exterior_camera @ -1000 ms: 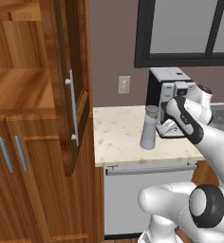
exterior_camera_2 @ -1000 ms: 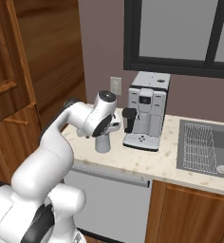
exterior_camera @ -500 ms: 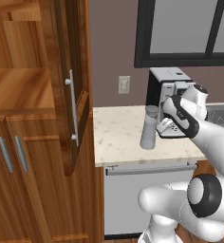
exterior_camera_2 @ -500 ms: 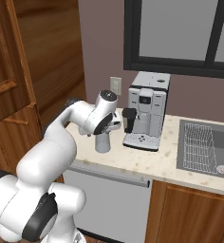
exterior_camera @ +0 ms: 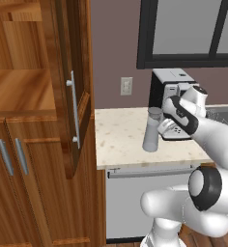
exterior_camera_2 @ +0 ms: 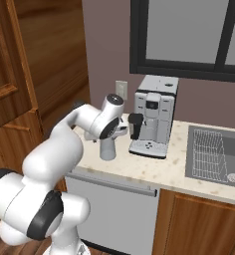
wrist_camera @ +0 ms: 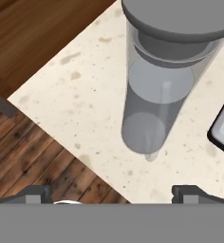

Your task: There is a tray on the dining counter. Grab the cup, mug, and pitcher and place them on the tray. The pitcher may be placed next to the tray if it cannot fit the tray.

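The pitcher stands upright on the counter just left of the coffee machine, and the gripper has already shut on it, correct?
Not quite. The pitcher does stand upright on the counter left of the coffee machine, but the gripper is open: in the hand view its fingertips sit wide apart, clear of the pitcher, gripping nothing.

Pitcher (exterior_camera: 150,130) upright on counter (exterior_camera: 121,140), just left of coffee machine (exterior_camera_2: 152,117); wall outlet (exterior_camera: 126,86) behind; sink (exterior_camera_2: 216,157) right of machine; dishwasher (exterior_camera_2: 109,206) below counter

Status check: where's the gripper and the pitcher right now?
Gripper open, beside pitcher, not gripping. Pitcher upright on counter. Coffee machine close beside it.
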Available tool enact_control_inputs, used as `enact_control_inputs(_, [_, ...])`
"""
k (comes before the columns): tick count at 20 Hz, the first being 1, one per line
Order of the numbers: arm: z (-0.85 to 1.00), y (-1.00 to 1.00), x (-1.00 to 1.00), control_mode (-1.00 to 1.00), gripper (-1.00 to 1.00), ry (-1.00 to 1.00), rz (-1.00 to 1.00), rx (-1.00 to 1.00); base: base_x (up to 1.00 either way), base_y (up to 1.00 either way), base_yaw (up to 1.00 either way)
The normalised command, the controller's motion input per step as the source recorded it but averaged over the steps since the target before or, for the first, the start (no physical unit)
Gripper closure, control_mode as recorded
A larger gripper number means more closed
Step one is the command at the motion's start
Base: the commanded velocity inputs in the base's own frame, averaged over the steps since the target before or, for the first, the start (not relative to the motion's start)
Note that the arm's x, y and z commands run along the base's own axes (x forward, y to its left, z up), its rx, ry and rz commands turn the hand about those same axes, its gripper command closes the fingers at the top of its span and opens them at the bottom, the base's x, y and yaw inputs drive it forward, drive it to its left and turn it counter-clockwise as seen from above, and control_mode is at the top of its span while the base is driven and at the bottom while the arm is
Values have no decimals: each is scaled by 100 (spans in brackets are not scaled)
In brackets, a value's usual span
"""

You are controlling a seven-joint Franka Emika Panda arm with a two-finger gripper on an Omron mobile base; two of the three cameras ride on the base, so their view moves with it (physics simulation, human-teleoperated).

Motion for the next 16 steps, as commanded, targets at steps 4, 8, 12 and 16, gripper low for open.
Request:
enact_control_inputs(4, [-9,0,14,-100,-100,2,0,0,0,0,0])
enact_control_inputs(8, [-6,0,4,-100,-100,0,0,0,0,0,0])
enact_control_inputs(12, [-6,0,2,-100,-100,0,0,0,0,0,0])
enact_control_inputs(16, [-12,0,0,-100,-100,0,0,0,0,0,0])
